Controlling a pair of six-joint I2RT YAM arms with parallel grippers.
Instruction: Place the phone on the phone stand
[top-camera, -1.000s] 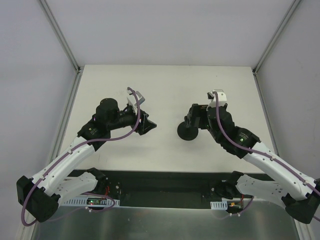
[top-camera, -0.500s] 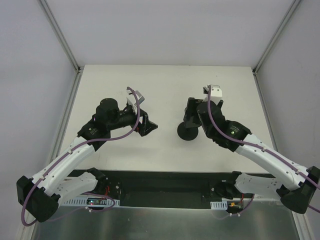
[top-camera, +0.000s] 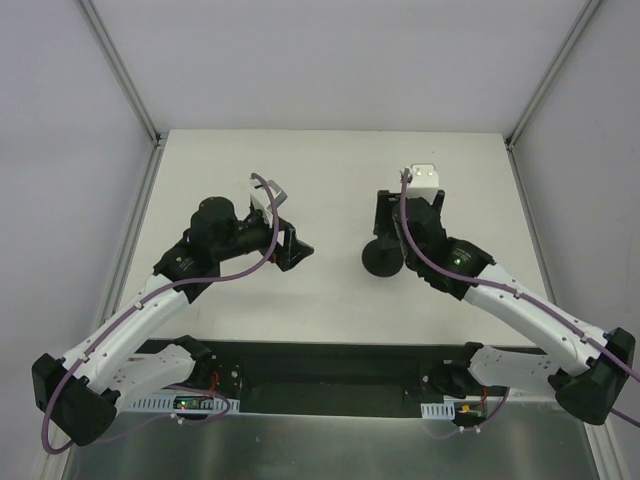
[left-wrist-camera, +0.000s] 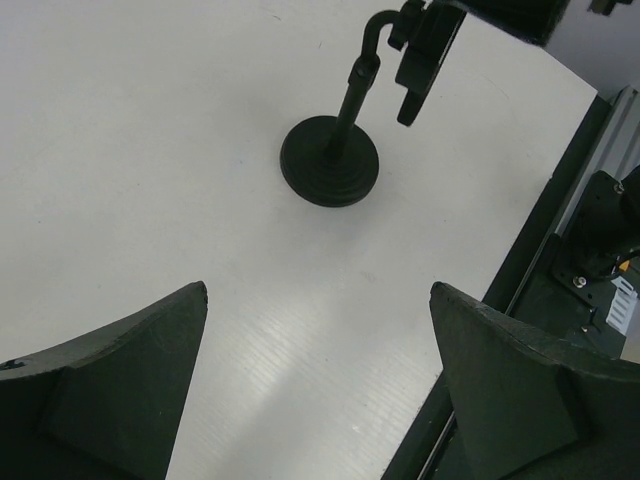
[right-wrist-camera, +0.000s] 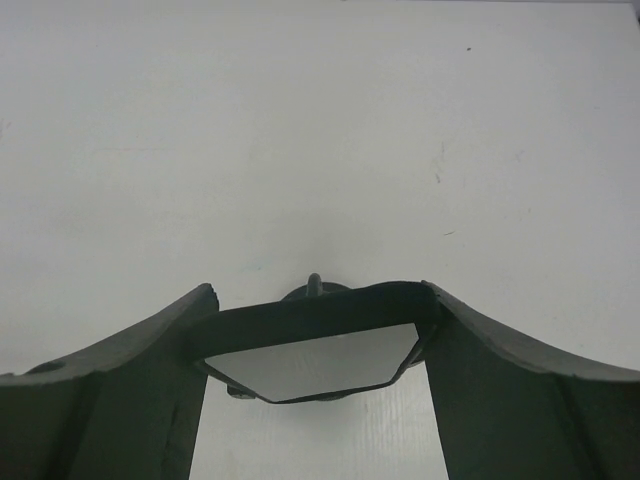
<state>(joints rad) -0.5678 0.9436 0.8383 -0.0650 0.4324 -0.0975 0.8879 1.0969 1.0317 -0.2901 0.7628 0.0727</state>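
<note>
The black phone stand stands at mid-table; in the left wrist view its disc base and thin post show. My right gripper is shut on the phone, a glossy black slab held across between the fingers. It holds the phone upright at the top of the post, right beside the cradle; I cannot tell if they touch. In the left wrist view the phone hangs just right of the post. In the right wrist view the stand's tip peeks over the phone's edge. My left gripper is open and empty, left of the stand.
White tabletop with metal frame rails at the left and right edges. A black strip with the arm bases runs along the near edge.
My right wrist has shifted a little to the far side with the phone, over the stand's top. The stand's base has shifted slightly right. The left arm has barely moved.
</note>
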